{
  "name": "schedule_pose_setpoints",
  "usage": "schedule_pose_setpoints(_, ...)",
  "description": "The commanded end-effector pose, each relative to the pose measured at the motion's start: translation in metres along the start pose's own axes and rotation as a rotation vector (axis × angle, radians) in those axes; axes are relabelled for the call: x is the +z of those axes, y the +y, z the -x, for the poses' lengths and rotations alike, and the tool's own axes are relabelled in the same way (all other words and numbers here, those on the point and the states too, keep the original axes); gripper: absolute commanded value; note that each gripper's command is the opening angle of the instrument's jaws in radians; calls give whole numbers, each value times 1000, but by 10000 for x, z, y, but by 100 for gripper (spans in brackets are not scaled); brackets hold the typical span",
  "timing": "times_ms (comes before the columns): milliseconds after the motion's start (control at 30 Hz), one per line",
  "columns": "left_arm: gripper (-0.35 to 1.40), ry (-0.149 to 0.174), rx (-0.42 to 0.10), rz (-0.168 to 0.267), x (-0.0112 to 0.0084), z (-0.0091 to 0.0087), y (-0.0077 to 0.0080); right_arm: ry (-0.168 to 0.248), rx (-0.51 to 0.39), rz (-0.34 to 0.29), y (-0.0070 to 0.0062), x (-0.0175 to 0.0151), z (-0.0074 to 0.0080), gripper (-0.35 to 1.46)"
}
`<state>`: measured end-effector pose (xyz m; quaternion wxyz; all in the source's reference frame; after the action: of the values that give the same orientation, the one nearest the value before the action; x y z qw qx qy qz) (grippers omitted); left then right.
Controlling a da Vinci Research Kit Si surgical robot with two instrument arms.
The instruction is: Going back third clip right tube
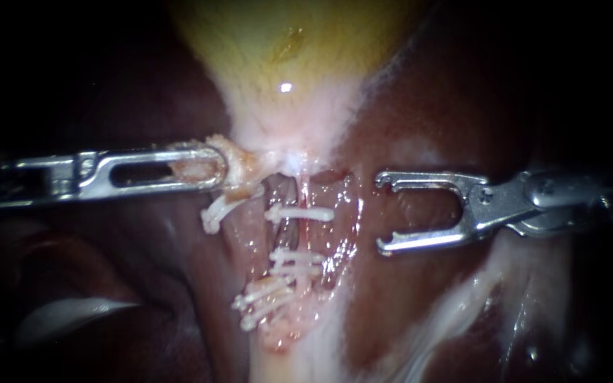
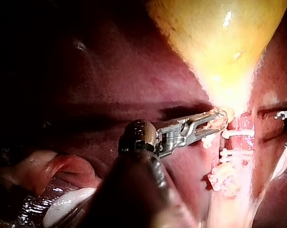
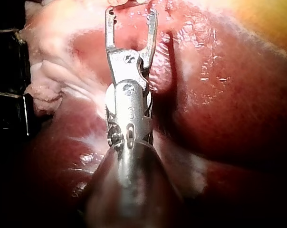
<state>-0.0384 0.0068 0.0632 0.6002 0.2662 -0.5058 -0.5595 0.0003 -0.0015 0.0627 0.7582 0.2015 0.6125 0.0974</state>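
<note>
Three white plastic clips [image 1: 298, 213] are crossing the pink right tube [image 1: 286, 237], likely soft and slippery, at the yellow gallbladder's [image 1: 285, 64] neck. Right instrument's [image 1: 382, 213] jaws are standing apart, empty, beside it; left instrument [image 1: 218, 169] is clamping that neck, the safer hold.

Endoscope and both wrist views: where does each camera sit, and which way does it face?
Endoscope: close to the tissue, facing the clips below the gallbladder; left instrument enters from left, right instrument from right.
Left wrist: on the left arm, looking along its shaft to jaws shut on the gallbladder's neck.
Right wrist: on the right arm, looking along its shaft to open, empty jaws beside the liver.
Shared: endoscope and left wrist both show clips, gallbladder, both instruments.
</note>
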Motion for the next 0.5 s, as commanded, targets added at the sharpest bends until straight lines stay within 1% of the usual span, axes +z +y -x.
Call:
schedule_pose_setpoints(33, -35, 2, 2, 1, 3, -2, 1, -2, 0, -1, 0, 0, 0, 50)
schedule_pose_setpoints(200, -35, 21, 16, 3, 24, -14, 10, -4, 0, -2, -2, 1, -1, 50)
schedule_pose_setpoints(300, -35, 24, 14, 7, 33, -18, 18, -4, 0, -3, -3, 1, -2, 50)
schedule_pose_setpoints(500, -35, 34, 16, 7, 40, -15, 32, -4, -13, -4, -6, 2, -3, 50)
